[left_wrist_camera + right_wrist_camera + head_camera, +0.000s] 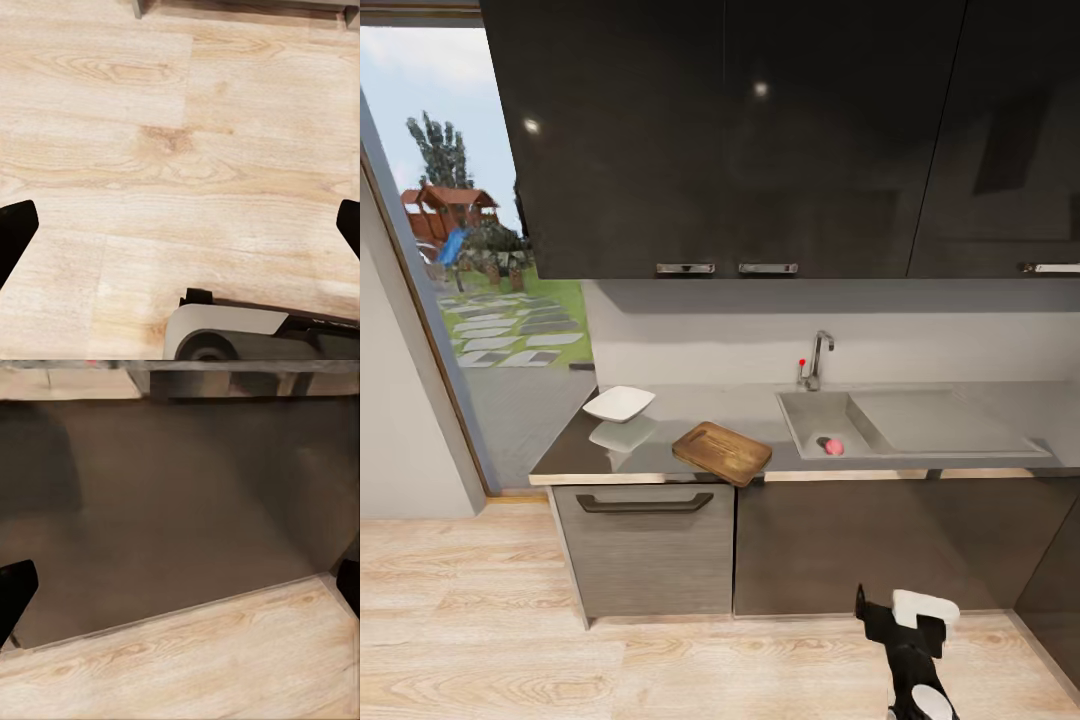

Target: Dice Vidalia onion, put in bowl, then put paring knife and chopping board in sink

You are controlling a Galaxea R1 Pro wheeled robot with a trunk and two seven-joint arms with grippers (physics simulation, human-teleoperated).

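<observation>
A small pinkish Vidalia onion [834,446] lies in the sink [810,412] basin near the drain, below the chrome tap [817,360]. The dark brown chopping board [722,452] rests on the grey countertop [690,408] left of the sink, one corner over the front edge. Further left sits the white bowl [619,403]. The paring knife is out of view. My right arm [908,640] hangs low in front of the cabinets, well short of the counter. The right gripper [180,585] is open, facing a dark cabinet front. The left gripper [180,232] is open over the wood floor.
Dark upper cabinets [760,140] hang above the counter. A drawer with a bar handle [645,503] sits under the bowl end. A glass door [480,300] to a garden is at the left. Light wood floor [510,620] lies between me and the cabinets.
</observation>
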